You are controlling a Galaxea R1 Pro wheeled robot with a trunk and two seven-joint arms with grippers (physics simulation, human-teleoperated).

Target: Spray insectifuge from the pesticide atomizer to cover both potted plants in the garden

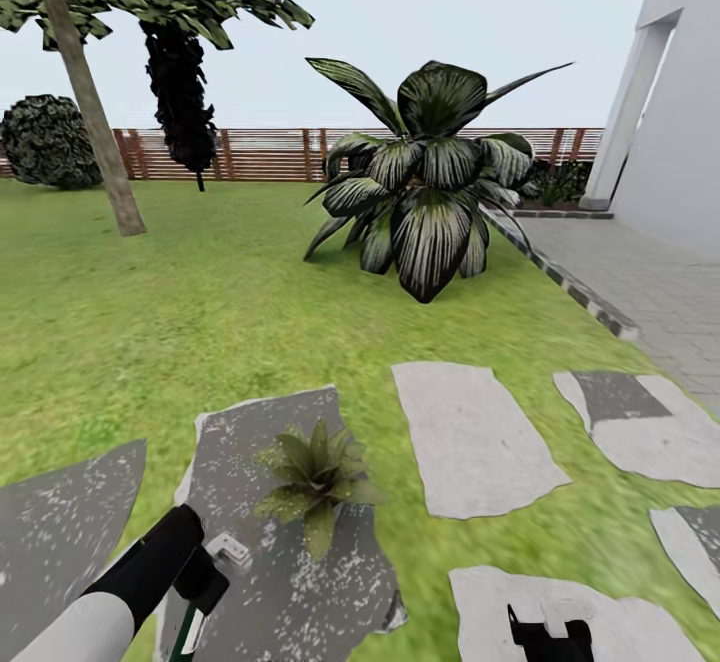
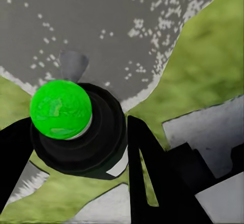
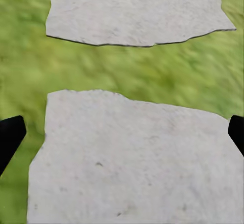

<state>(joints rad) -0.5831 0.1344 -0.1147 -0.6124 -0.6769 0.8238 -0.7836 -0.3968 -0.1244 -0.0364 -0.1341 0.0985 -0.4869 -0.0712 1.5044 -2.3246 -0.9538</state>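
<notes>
On the dark, speckled stepping stone (image 1: 290, 552) at the near edge of the lawn sits one potted plant (image 1: 318, 477), a low rosette of pointed green leaves; this stone serves as the landmark for what follows. Left gripper (image 1: 205, 582), at the stone's near-left corner, has its jaws closed around the pesticide atomizer (image 2: 81, 132), a dark bottle seen from above in the left wrist view, with its green cap (image 2: 61, 109) uppermost and a black finger (image 2: 152, 178) pressed against its side. The bottle's long axis runs roughly along the line of the jaws, pointing down toward the stone. From the jaws the plant lies just ahead and slightly toward the robot's right, near but not touching; the left arm is clearly the nearer one. Nothing appears to stand between bottle and leaves, so the coming move probably calls only for aiming the nozzle at the rosette.

Right gripper (image 1: 548, 634), well to the right of the stone, hovers over a pale slab (image 3: 132, 163) with jaws spread wide and holding nothing. Beyond the stone stand a large striped-leaf shrub (image 1: 425, 192), a tree trunk (image 1: 90, 102), a slatted fence (image 1: 260, 154) and a white house wall (image 1: 680, 122). A second small rosette cannot be made out.
</notes>
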